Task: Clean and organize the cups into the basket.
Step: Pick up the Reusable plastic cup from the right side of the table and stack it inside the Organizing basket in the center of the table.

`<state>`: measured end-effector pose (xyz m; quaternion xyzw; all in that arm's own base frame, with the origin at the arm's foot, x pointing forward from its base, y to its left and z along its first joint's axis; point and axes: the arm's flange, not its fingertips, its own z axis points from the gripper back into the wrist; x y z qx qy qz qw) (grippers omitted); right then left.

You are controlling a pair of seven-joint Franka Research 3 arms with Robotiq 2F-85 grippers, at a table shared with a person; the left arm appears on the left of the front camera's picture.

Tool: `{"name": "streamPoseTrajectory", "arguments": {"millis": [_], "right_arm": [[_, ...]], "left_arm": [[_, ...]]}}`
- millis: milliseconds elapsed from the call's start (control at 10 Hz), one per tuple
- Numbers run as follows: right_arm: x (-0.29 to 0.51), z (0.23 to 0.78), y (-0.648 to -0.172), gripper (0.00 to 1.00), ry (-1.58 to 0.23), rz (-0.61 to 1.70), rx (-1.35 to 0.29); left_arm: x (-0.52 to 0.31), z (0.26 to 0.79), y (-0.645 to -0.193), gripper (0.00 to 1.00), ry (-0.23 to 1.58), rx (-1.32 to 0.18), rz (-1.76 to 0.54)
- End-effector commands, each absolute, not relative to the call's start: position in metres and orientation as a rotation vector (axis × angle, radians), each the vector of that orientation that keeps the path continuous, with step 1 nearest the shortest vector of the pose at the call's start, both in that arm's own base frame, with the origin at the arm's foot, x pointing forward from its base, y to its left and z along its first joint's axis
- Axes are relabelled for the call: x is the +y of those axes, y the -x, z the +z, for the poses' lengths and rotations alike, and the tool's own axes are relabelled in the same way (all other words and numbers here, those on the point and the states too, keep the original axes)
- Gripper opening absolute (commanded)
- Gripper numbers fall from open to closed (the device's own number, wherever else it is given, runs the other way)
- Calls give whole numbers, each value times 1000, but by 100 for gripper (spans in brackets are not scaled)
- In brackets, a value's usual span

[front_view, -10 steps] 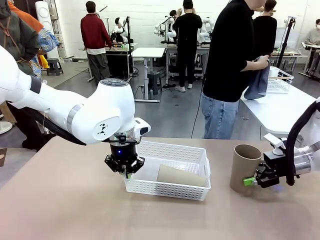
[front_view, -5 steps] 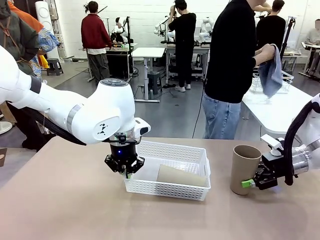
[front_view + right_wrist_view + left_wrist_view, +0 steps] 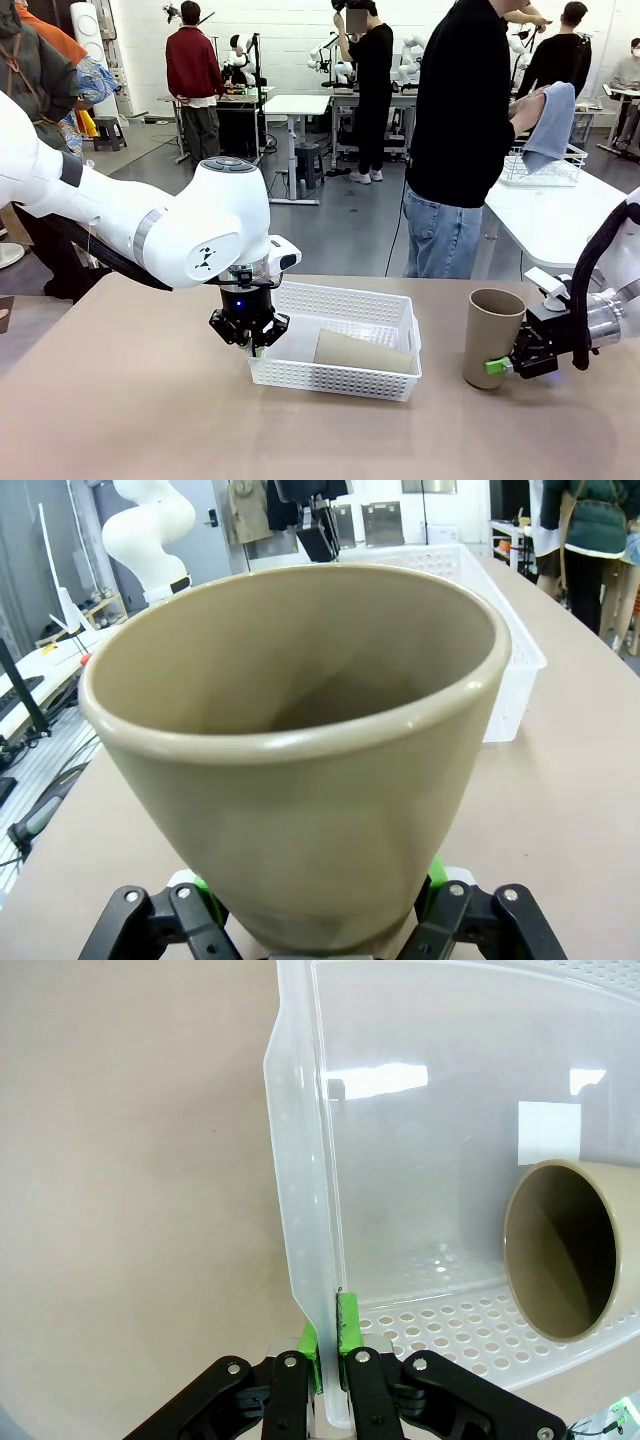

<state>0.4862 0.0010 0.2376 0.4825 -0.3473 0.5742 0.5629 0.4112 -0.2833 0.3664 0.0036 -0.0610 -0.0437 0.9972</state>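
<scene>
**Taupe-brown tapered matte cup [image 3: 492, 335] clasped by right gripper [image 3: 505, 365]**

The right gripper has its green pads [image 3: 200, 885] closed on either side of the cup's base, coming in from the cup's four o'clock. The cup stands upright on the beige table [image 3: 120, 400], at three o'clock from the basket and apart from it. The left gripper [image 3: 250, 345] is pinched shut on the wall of the shallow white plastic lattice basket [image 3: 340, 380], at its eight o'clock corner. Inside, a second taupe-brown cup [image 3: 360, 352] lies on its side. At twelve o'clock, beyond the table, a person in black [image 3: 460, 100] holds a blue-grey cloth [image 3: 555, 120].
</scene>
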Motion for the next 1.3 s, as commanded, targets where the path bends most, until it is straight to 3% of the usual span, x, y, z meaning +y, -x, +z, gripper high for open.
{"name": "streamPoseTrajectory", "arguments": {"millis": [0,500,700,800,1100,1200], "right_arm": [[-1,293,-453,62,-1095,1300,-842],[9,412,-379,62,-1035,1286,-859],[0,399,-380,62,-973,1258,-770],[7,421,-381,62,-1029,1293,-884],[7,421,-381,62,-1029,1293,-884],[5,420,-377,81,-1008,1292,-853]], "left_arm": [[-284,369,-411,0,-1,-137,-94],[-284,369,-411,0,-1,-137,-94],[-284,369,-411,0,-1,-137,-94],[-284,369,-411,0,-1,-137,-94],[-284,369,-411,0,-1,-137,-94],[-284,369,-411,0,-1,-137,-94]]}}
